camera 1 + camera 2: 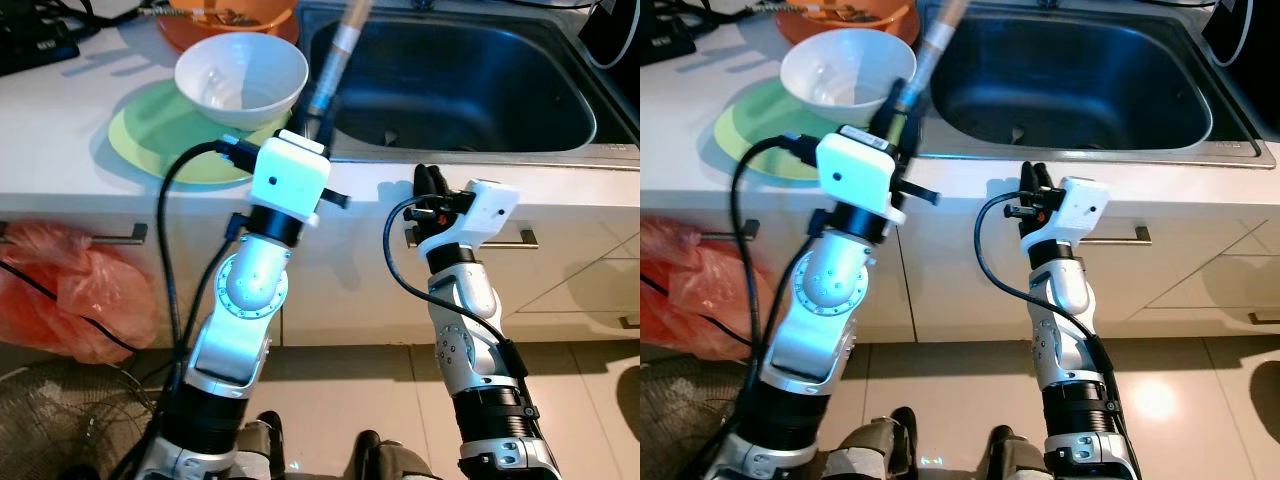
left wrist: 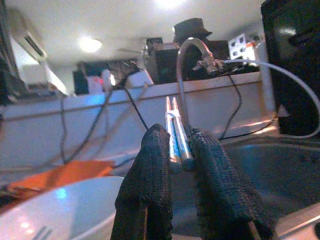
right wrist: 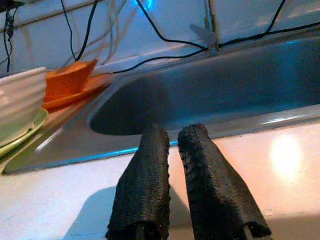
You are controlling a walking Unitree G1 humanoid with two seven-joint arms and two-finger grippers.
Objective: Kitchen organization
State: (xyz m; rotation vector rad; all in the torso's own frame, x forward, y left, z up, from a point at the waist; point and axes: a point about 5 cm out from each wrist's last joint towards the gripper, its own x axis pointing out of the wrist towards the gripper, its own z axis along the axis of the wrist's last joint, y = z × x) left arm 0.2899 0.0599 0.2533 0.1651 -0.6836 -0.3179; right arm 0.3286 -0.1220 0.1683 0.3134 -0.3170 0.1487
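Note:
My left gripper (image 1: 318, 118) is raised over the counter edge between a white bowl (image 1: 242, 78) and the steel sink (image 1: 450, 80). It is shut on a pair of chopsticks (image 1: 342, 42) that stick up and away from it, leaning over the sink's left rim. In the left wrist view the chopsticks (image 2: 172, 117) stand between the two black fingers (image 2: 150, 165). The bowl rests on a green plate (image 1: 150, 135). My right gripper (image 1: 428, 178) is shut with nothing in it, at the counter's front edge before the sink; in the right wrist view its fingers (image 3: 150, 170) point at the basin.
An orange bowl (image 1: 225, 18) stands behind the white bowl. A red plastic bag (image 1: 70, 290) hangs from a cabinet handle at the left, above a fan grille (image 1: 50, 420) on the floor. Cables run along the back wall (image 3: 150, 20). A faucet (image 2: 187, 50) arches over the sink.

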